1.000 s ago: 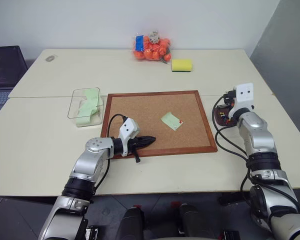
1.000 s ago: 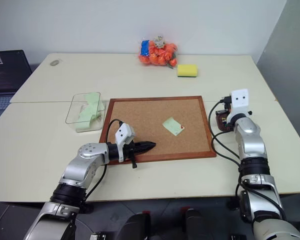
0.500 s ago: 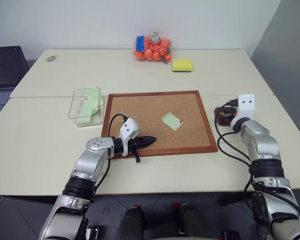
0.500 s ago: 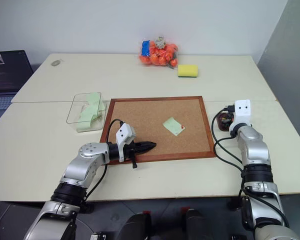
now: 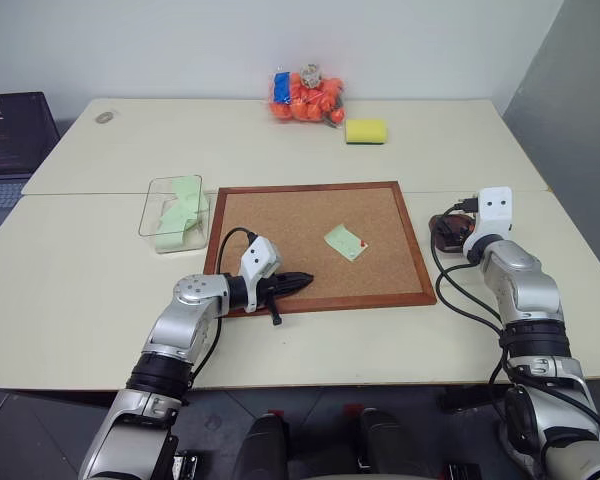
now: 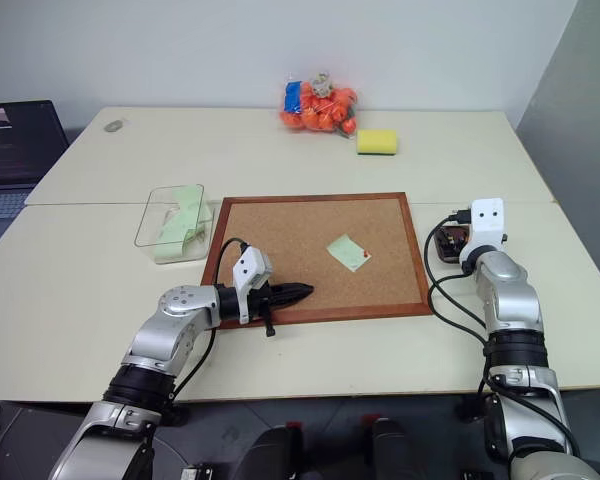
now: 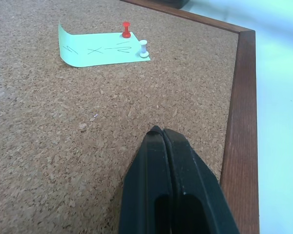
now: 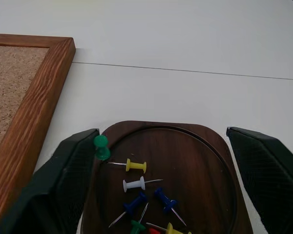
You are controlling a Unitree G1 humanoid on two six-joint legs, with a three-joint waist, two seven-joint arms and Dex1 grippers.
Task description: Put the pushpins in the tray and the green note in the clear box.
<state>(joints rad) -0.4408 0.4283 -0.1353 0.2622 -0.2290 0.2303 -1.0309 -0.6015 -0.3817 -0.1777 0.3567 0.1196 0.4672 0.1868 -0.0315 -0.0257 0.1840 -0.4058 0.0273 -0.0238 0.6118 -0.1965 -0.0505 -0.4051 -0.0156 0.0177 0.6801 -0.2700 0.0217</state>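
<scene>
- While the right end effector (image 8: pixel 158 170) hangs just over the tray (image 8: pixel 205 165) with its two fingers spread wide, nothing is held between them; a green pushpin (image 8: pixel 101 146) clings to the inner side of one finger's tip.
- Several pushpins (image 8: pixel 136 184) (yellow, white, blue, green and red) are seen lying inside the tray, which stands on the desk (image 5: pixel 100 300) just off the right edge of the corkboard (image 5: pixel 280 230).
- The left end effector (image 7: pixel 162 139) is pressed fully together, empty, and is held low over the near edge of the corkboard, pointed toward the green note (image 7: pixel 95 48).
- The green note is seen lying flat near the middle of the corkboard, fastened by a red pushpin (image 7: pixel 126 30) and a white pushpin (image 7: pixel 143 48) at one edge.
- The clear box (image 5: pixel 152 215) stands on the desk just left of the corkboard, and pale green paper already lies in it.
- By this reckoning the job is judged partly done: two pins are left to be pulled and dropped in the tray, after which the note is to be carried to the box.
- A pale desk made of joined tops is seen; a yellow sponge (image 5: pixel 365 130) and a bag of orange balls (image 5: pixel 305 97) rest at its far side before a white wall, and a laptop (image 5: pixel 10 135) sits at the far left.
</scene>
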